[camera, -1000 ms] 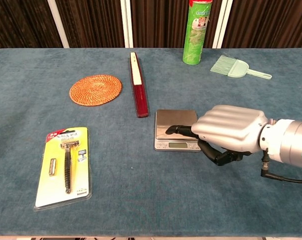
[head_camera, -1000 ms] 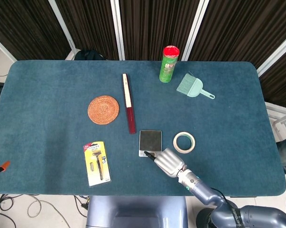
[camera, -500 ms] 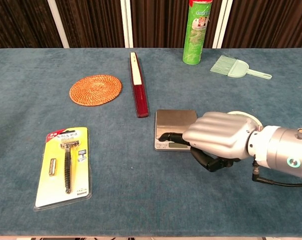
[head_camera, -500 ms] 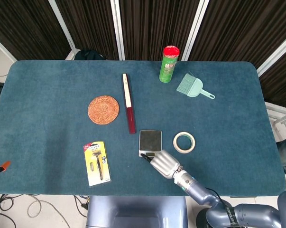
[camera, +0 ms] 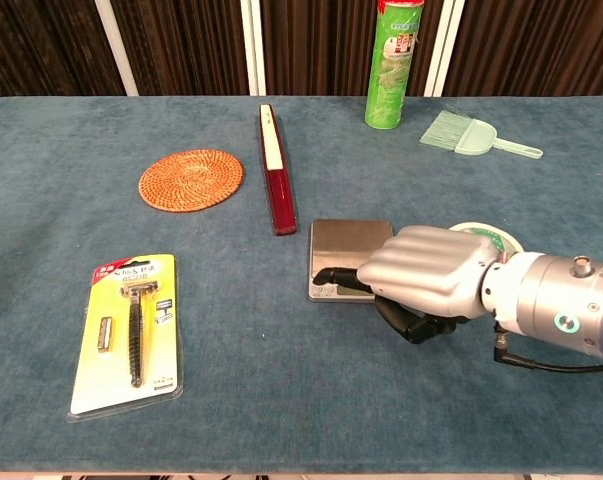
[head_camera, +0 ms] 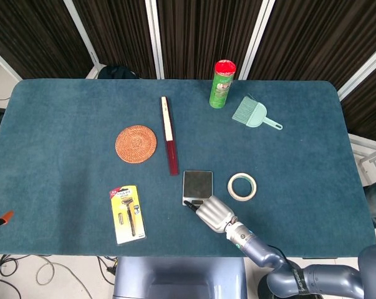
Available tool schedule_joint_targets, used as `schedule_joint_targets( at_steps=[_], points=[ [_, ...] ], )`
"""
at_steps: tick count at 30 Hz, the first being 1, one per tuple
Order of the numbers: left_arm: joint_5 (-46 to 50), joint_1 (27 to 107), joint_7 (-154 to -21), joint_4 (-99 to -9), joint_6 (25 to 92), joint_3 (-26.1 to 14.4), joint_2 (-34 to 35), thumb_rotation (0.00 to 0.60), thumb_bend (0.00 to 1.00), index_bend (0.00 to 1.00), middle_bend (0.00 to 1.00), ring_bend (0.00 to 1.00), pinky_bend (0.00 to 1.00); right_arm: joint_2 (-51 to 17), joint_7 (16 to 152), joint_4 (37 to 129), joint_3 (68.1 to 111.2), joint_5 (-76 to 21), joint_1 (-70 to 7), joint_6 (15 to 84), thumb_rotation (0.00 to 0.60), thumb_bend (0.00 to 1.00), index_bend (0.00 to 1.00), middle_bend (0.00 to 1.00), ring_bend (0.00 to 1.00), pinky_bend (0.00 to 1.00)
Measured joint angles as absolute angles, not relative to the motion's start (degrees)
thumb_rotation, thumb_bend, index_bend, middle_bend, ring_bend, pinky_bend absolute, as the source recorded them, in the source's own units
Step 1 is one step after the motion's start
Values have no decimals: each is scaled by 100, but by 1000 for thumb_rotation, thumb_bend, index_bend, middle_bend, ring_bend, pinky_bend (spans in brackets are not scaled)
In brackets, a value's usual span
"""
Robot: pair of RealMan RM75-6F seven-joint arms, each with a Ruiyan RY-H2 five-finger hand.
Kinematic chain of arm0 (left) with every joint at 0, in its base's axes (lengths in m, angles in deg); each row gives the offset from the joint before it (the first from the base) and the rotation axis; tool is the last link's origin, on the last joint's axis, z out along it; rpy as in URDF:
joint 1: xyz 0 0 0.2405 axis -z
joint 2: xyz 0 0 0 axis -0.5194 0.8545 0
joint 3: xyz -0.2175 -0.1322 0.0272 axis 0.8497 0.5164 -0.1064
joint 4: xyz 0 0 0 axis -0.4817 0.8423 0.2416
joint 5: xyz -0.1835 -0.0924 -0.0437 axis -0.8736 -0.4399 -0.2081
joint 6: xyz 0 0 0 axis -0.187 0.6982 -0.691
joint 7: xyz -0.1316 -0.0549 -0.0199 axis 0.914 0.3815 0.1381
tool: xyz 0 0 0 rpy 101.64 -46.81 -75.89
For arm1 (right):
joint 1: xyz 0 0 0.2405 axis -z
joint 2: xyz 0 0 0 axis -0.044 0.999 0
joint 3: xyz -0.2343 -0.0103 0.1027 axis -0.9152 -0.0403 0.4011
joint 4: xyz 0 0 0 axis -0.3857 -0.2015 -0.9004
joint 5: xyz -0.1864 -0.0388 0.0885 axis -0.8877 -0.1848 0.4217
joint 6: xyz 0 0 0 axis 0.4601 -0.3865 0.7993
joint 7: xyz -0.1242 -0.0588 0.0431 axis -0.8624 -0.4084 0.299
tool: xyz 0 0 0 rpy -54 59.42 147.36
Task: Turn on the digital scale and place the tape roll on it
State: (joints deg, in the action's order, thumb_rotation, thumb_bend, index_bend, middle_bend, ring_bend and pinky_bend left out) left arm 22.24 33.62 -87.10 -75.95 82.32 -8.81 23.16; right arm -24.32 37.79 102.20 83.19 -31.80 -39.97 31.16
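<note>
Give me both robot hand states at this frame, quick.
Left robot hand: not in view.
Right robot hand: fingers curled in, holding nothing; one extended fingertip sits at the front edge of the scale. Tape roll untouched.

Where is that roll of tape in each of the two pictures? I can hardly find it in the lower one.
Head view: the tape roll lies flat, right of the scale.
Chest view: the tape roll peeks out behind the right hand, at right of centre.
Shared landmark: the scale, just left of the roll.
</note>
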Motion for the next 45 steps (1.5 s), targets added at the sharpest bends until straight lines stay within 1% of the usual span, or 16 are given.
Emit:
schedule_joint_targets(
  at_steps=[34, 40, 45],
  points=[
    [2190, 3367, -8724, -7577, 8226, -865, 2307, 600, 36, 0, 0, 0, 0, -2583, 3696, 10073, 8094, -2719, -4306, 3229, 600, 938, 16, 741, 840, 704],
    [2193, 3374, -8748, -7575, 8217, -870, 2298, 600, 36, 0, 0, 0, 0, -2567, 3750, 10076, 8043, -2731, -4322, 3254, 600, 937, 61, 741, 840, 704],
    [2189, 3373, -8766, -7581, 8217, -871, 2295, 600, 35, 0, 0, 0, 0, -2567, 3814, 10050, 8000, -2761, -4329, 3277, 600, 937, 158, 741, 840, 704]
  ],
)
